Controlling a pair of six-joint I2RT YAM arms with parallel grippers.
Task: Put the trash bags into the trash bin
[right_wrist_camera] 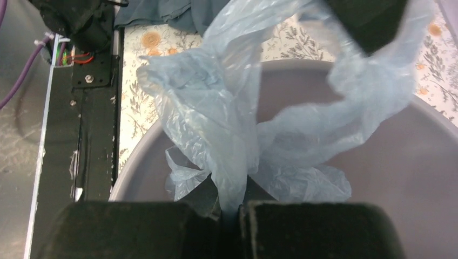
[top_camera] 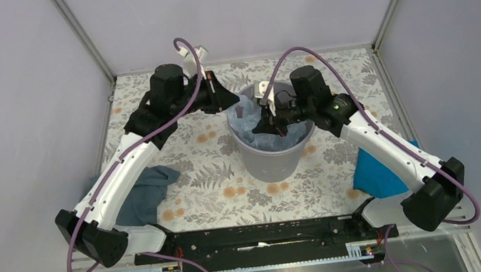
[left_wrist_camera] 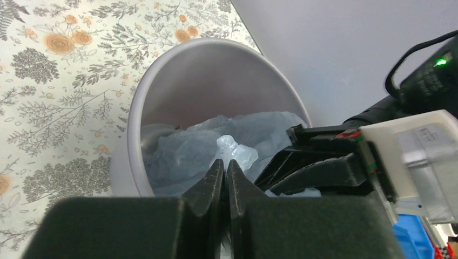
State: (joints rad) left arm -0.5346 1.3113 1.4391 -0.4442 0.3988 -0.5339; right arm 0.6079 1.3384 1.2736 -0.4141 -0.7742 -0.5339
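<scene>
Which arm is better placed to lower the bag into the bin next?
Right, probably. The right hand is shut on the trash bag, with the film hanging above the open trash bin, so it need only lower. The left hand sits beside the rim, fingers nearly together; any grip is unclear.

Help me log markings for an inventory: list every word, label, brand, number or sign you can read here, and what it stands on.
No readable text in any view.
White housing on the right arm: faint grey marks, too blurred to read.
Trash bin: no print visible.
Trash bag: no print visible.
Tablecloth: floral pattern only, no words.
</scene>
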